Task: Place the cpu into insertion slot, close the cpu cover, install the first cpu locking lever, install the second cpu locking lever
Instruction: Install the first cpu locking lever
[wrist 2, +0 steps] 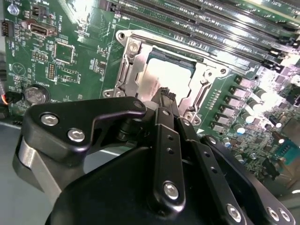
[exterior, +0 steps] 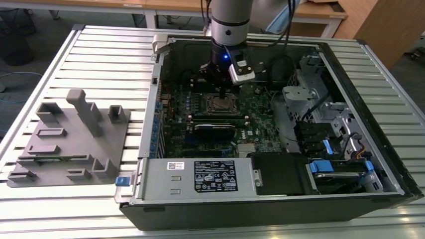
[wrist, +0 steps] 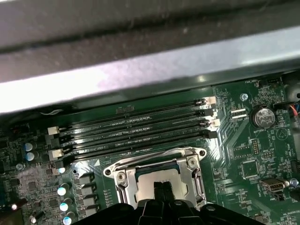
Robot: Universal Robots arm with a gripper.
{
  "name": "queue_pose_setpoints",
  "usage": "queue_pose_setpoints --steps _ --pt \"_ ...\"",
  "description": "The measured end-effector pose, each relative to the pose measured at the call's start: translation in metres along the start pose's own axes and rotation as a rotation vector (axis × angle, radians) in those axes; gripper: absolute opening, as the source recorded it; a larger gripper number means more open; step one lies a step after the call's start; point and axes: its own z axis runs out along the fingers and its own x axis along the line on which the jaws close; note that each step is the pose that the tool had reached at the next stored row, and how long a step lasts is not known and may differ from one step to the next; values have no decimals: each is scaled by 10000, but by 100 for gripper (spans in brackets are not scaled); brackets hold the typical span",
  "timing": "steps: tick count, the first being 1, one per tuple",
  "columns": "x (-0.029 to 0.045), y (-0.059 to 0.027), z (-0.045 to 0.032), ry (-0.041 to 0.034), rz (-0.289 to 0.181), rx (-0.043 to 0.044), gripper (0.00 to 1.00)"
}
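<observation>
Gripper over the CPU socket: cover down, chip seated

Black gripper linkage (wrist 2: pixel 159 154) sits nearest the lens in the second wrist view; its fingertips come together to a narrow point with nothing between them, resting on or just above the cpu (wrist 2: pixel 161 77).

Item, cpu: pale metal top, lying flat inside the insertion slot (wrist: pixel 159 176), framed by the cpu cover (wrist 2: pixel 136 61), which appears folded down around it.

Item, motherboard (wrist: pixel 253 154): green, with long black memory slots (wrist: pixel 136 129) just beside the socket.

Item, computer case (exterior: pixel 199 204): open, lying on a slatted table (exterior: pixel 99 55); a grey fixture tray (exterior: pixel 66 144) stands apart at the exterior view's left.

Handling note, as judgement: placement and cover look done, and the lever state cannot be told. Any press should be straight down and light, staying clear of the chip's edges and the socket frame.
</observation>
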Motion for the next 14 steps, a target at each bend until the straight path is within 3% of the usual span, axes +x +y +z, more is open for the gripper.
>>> queue_pose_setpoints --steps 14 --pt "-34 -65 -5 4 -445 -22 11"
